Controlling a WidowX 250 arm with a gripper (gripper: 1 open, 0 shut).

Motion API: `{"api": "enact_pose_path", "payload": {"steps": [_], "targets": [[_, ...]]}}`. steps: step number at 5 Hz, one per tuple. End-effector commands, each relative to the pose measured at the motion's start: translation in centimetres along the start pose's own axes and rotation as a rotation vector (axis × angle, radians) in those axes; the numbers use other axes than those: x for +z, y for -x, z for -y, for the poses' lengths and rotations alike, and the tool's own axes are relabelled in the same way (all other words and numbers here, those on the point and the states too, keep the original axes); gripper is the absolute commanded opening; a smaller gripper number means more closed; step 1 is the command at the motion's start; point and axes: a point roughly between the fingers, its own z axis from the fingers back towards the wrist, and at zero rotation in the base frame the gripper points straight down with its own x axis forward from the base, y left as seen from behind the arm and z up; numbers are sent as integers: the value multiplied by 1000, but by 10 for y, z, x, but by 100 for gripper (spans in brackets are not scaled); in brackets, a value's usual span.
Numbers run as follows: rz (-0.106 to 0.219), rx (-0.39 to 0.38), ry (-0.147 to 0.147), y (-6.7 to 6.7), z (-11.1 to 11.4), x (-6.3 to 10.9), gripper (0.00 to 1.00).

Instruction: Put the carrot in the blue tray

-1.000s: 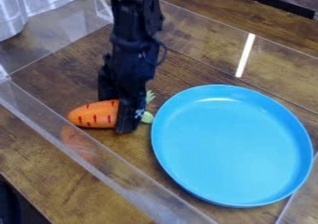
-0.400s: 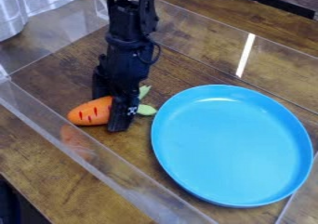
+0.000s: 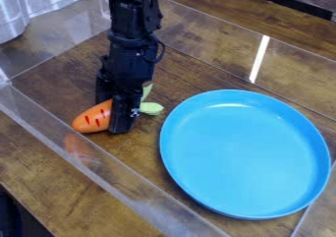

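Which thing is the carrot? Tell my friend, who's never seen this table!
Find the big, round, bright blue tray on the wooden table. Just left of it in the picture, under the black gripper, lies the carrot. It's short, fat and orange with dark stripe marks and pale green leaves, while the tray is plain blue.

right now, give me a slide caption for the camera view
Black gripper closed on the orange toy carrot, beside the round blue tray
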Motion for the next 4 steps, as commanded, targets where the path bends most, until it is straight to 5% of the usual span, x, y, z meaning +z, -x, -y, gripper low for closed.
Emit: {"api": "enact_pose_path", "payload": {"steps": [1,4], "targets": [[22,-4,6,3,-10,1,0],[58,-50,34,2,-12,-2,0]]}}
